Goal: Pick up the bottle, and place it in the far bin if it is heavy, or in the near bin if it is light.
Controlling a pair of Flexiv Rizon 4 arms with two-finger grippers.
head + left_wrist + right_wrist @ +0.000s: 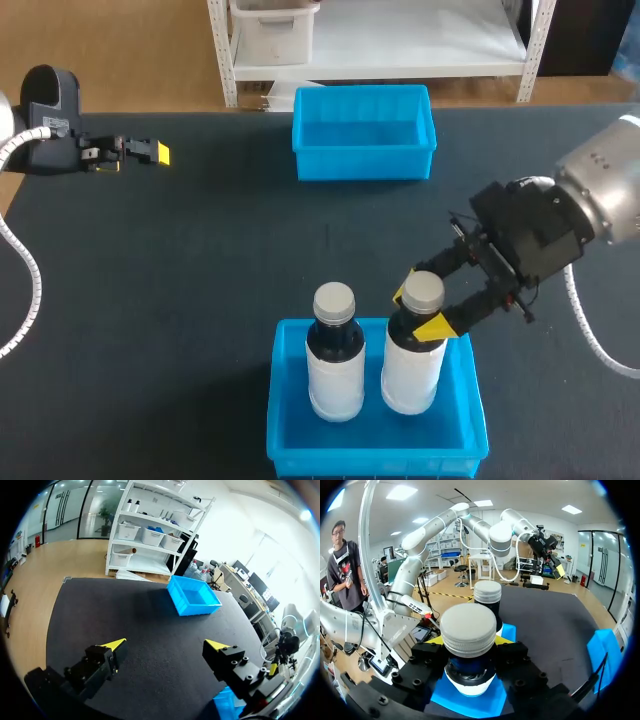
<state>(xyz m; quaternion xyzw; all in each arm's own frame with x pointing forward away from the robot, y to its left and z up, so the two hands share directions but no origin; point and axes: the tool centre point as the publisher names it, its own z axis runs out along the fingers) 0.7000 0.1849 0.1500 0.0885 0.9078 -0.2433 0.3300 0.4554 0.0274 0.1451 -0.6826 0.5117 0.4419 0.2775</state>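
Two white bottles with grey caps stand upright in the near blue bin (276, 400). My right gripper (417, 311) comes in from the right and is shut on the neck of the right-hand bottle (411, 372), a yellow tip on either side just under its cap. In the right wrist view this bottle (469, 630) fills the space between the fingers, with the other bottle (487, 592) just ahead of it. That other bottle (335, 360) stands free at the left. My left gripper (150, 152) rests open at the far left of the table, nothing between its tips (165, 645).
The far blue bin (364, 162) stands at the back middle of the dark table with nothing in it, and shows ahead of the left gripper as well (192, 596). Dark table mat lies between the two bins.
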